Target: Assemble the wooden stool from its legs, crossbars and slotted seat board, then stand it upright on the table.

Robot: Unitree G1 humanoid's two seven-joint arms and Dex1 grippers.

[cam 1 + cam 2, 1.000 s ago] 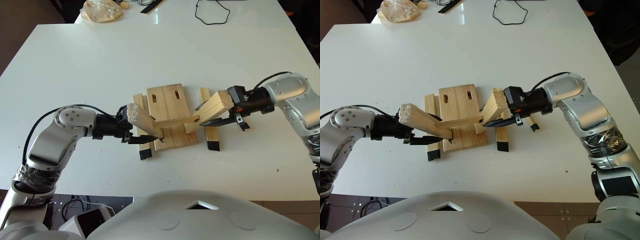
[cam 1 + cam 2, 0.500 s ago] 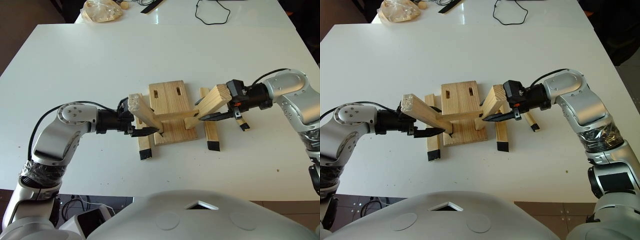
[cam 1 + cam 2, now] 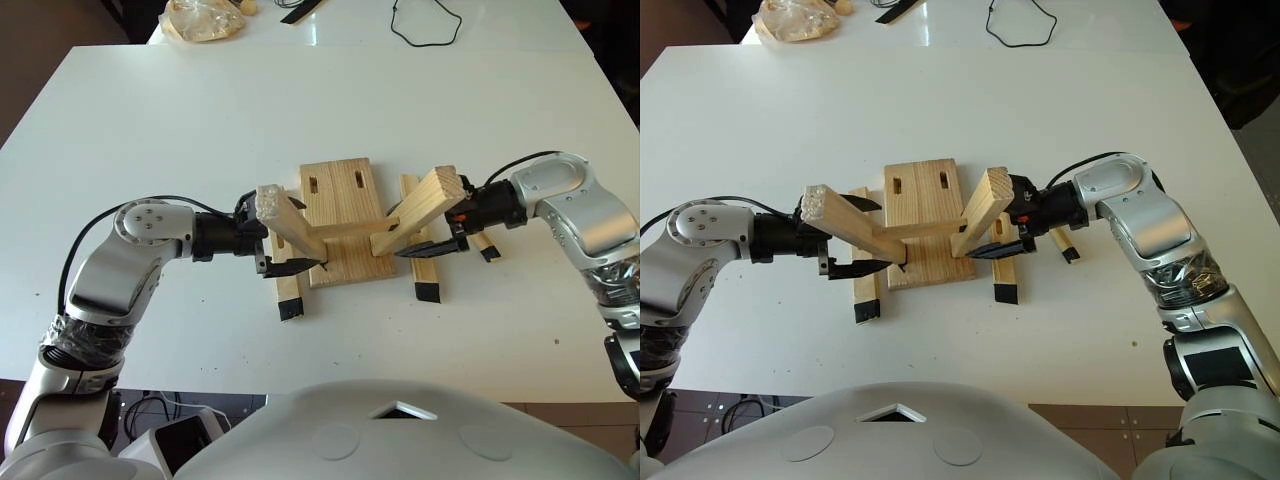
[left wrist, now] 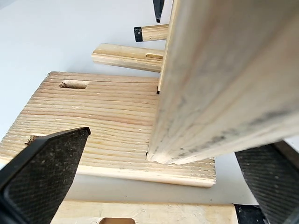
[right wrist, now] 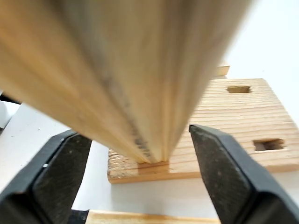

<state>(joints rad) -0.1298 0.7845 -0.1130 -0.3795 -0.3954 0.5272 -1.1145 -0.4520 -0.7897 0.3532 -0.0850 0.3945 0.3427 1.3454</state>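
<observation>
The slotted seat board (image 3: 335,195) lies flat mid-table. Two legs stand slanted on its near edge, joined by a crossbar (image 3: 350,231). My left gripper (image 3: 888,237) is open around the left leg (image 3: 285,225); in the left wrist view its pads (image 4: 44,170) sit clear of the wood (image 4: 219,79). On the other side my right gripper (image 3: 410,228) is open around the right leg (image 3: 422,207), with small gaps beside its pads (image 5: 224,182).
Loose legs with black tips lie on the table beside the board: one at the left (image 3: 289,292), one at the right (image 3: 423,270), and a short piece (image 3: 484,247) under my right wrist. A bag (image 3: 205,20) and a black cable (image 3: 425,28) sit far back.
Both grippers were shut on the legs and have spread their fingers. The joined legs came down onto the board's near edge, and the board now lies straighter.
</observation>
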